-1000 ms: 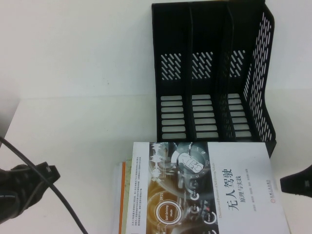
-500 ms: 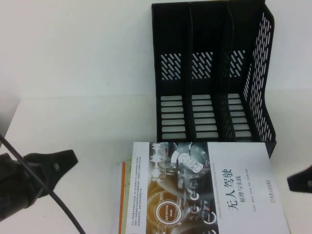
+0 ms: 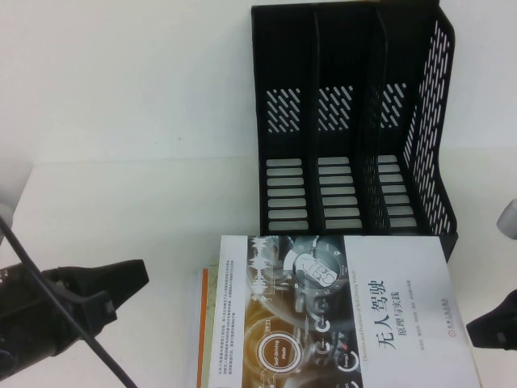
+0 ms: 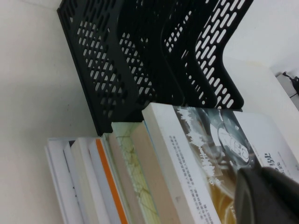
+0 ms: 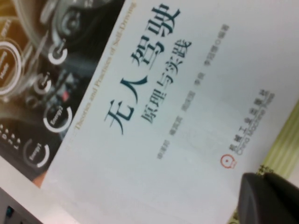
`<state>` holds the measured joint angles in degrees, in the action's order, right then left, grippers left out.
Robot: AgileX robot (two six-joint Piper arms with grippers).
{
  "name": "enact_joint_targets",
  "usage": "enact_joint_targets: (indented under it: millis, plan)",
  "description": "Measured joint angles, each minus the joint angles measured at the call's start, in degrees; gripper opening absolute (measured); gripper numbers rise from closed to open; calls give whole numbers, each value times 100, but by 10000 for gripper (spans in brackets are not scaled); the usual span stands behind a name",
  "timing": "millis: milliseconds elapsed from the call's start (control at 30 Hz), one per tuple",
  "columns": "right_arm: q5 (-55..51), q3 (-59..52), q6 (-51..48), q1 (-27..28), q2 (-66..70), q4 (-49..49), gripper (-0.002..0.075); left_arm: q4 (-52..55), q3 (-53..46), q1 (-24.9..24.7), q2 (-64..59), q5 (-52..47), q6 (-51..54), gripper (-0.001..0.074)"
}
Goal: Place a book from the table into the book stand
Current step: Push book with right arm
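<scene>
White-covered book (image 3: 339,311) lies flat atop a stack on the bench (image 3: 121,202), just in front of the book stand (image 3: 355,121). High view shows only slivers of the lower books (image 4: 93,182); left wrist view shows several staggered edges beneath it. Left gripper (image 3: 113,287) hovers beside the stack's left edge, right gripper (image 3: 493,319) at the book's right edge; both are fully shut. Beyond, the stand's three slots hold nothing.
</scene>
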<state>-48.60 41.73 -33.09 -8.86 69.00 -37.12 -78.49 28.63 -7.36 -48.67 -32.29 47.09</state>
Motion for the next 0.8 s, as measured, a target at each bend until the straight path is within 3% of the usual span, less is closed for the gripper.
enact_joint_targets:
  millis: [267,800]
  plan:
    - [98,0,174,-60,0,393,-5,87,0,0,0,0,0,-4]
    - [84,208,56,-60,558,197,-4,378,0,0,0,41,187,-4]
